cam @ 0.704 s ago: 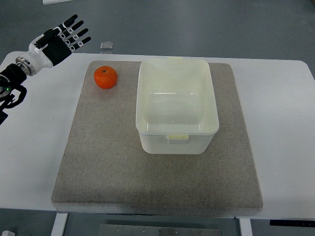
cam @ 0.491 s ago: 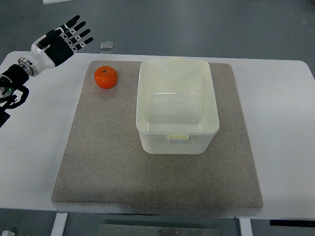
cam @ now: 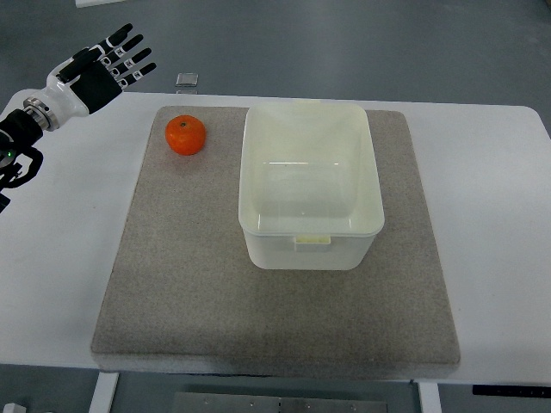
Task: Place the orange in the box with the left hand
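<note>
The orange (cam: 185, 135) is sitting on the grey mat (cam: 172, 284), just beside the box's (cam: 311, 231) far left corner but apart from its wall. The box, a pale, open-topped tub, is resting on the same mat and looks empty. The left robot hand (cam: 102, 67) is hovering beyond the orange, up and to the left of it, over the far left corner of the white counter (cam: 60, 258), with its fingers (cam: 129, 53) spread wide and nothing in its grasp. The right arm is not showing.

The step in hand appears to be the reach for the orange. To do it well, the hand would likely need to come across and down until its palm is over the top of the orange, keeping the fingers open wide enough to straddle the round fruit before closing. Since an orange rolls easily, an even squeeze from opposite sides seems wise, rather than a push from one side that could nudge it toward the box wall. A small grey object (cam: 187, 80) is lying just past the orange, off the mat, and is best avoided.
</note>
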